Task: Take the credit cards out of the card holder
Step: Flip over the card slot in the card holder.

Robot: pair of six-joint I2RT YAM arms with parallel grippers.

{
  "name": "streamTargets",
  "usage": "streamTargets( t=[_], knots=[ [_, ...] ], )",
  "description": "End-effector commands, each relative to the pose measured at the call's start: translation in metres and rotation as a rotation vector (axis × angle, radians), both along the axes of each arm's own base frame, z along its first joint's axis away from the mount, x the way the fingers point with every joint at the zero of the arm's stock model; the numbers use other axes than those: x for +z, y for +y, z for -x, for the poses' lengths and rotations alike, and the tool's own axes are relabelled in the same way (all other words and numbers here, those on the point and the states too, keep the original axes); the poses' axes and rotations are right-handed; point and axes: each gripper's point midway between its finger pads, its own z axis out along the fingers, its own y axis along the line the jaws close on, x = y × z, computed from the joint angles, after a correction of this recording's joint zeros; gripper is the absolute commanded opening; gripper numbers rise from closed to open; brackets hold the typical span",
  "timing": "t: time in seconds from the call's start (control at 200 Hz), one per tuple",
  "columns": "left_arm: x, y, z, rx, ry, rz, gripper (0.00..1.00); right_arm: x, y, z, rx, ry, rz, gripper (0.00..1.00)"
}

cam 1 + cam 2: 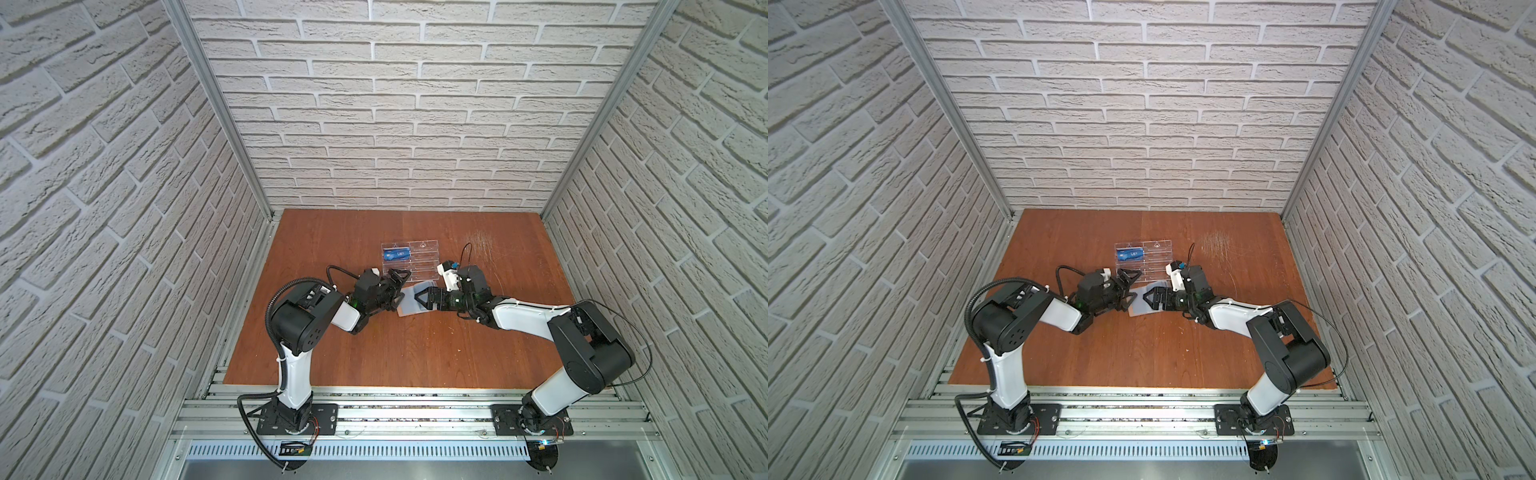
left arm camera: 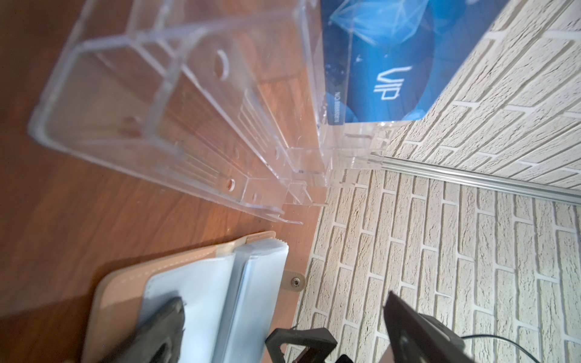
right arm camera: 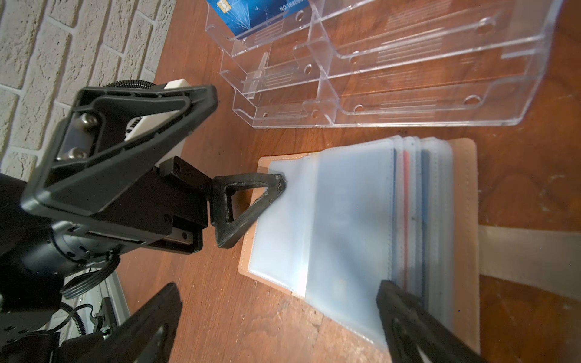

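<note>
Noting the card holder [image 1: 405, 306] spread open, clear sleeve pages up, flat on the tabletop [image 1: 374, 353] at centre of frame in both top views, directly between the two hands. Confirming in the right wrist view: tan cover underneath, one page turned to the left, remaining pages fanned in a stack toward the right.

Recording the left hand [image 1: 400, 287] as released, fingers spread wide, grasping nothing. Finding its lower fingertip [image 3: 279, 184] resting on the turned page near the holder's upper-left corner in the right wrist view, and its other finger raised off the holder, toward the rack.

Recording the right hand [image 1: 422, 296] as released likewise, nothing between the fingers. Finding one finger [image 3: 408, 317] over the fanned stack at lower right of its own wrist view, contact not resolvable, and the other finger over bare wood at lower left.

Locating one blue credit card [image 1: 397, 254] outside the holder, standing in the upper-left slot of the clear acrylic rack [image 1: 424, 264], just above the holder in both top views, near but not touching. Reading white "VIP" lettering on it in the left wrist view.

Spotting thin red and dark blue edges [image 3: 405, 201] between the stacked pages; unable to tell whether cards.

Logging the strap [image 3: 528, 254] lying flat on the wood at right edge of the right wrist view.
</note>
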Motion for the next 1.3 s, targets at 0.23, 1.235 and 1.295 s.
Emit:
streamTargets(
  t=[0.23, 1.235, 1.295],
  knots=[
    [-0.015, 0.009, 0.007, 0.021, 0.032, -0.045, 0.98, 0.000, -0.009, 0.004, -0.011, 0.007, 0.001, 0.98],
    [-0.011, 0.013, 0.010, 0.022, 0.030, -0.052, 0.98, 0.018, 0.000, 0.009, 0.041, -0.064, -0.050, 0.97],
    [-0.012, 0.013, 0.011, 0.022, 0.032, -0.054, 0.98, 0.015, 0.001, 0.009, 0.042, -0.055, -0.051, 0.97]
  ],
)
